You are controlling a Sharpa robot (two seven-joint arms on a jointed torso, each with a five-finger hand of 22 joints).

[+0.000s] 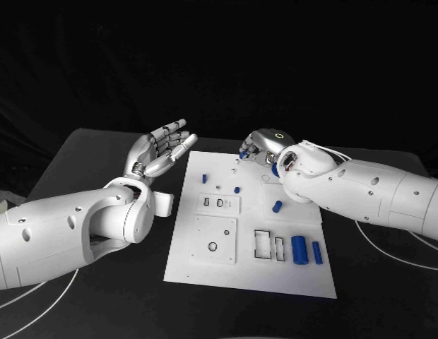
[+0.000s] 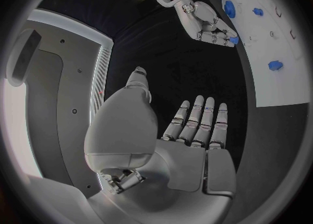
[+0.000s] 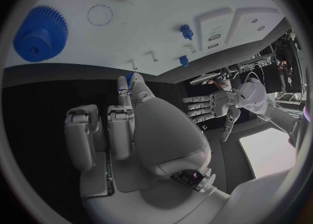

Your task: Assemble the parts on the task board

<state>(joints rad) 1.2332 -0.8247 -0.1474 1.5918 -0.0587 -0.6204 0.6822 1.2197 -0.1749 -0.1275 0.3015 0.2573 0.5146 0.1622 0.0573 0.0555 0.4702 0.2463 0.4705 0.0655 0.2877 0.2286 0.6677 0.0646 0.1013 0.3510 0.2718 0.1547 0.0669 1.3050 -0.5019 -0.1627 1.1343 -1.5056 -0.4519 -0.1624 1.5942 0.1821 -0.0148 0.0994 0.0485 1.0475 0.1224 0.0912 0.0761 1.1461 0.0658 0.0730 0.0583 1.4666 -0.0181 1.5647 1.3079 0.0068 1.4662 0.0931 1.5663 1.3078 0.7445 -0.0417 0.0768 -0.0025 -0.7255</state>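
You have the black bench [image 1: 97,152] carrying the white task board [image 1: 255,233]. Near the board's right edge, two blue cylinders [image 1: 306,250] lie beside its rectangular cut-outs [image 1: 269,244]. The left robot hand [image 1: 164,150] hovers beside the board's far left corner, released, fingers spread. The right robot hand [image 1: 265,150] hangs over the board's far edge, pinching a small blue part [image 3: 130,78]. Your right wrist view adds a blue gear [image 3: 40,33] on the board.
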